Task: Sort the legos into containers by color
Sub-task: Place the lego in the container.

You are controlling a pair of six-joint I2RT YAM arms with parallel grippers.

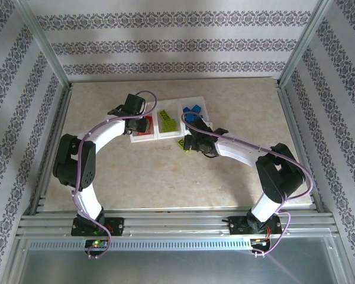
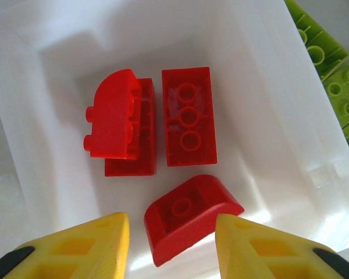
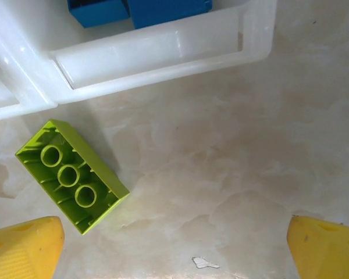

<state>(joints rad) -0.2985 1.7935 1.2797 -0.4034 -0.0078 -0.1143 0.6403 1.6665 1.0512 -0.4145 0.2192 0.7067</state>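
Evidently, the lime green lego (image 3: 70, 174) is found on the table (image 3: 232, 163) ahead and left of the right gripper (image 3: 174, 250), its long axis slanted, while the jaws are spread wide and empty.

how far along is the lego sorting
Nearly done. The red bricks lie in the left compartment, lime green ones in the middle, blue ones in the right. Nothing is in hand: the left gripper hangs open over the reds, and the right gripper is open above the table. Left to do: one lime green brick lies on the table just outside the tray, the only stray I can see.
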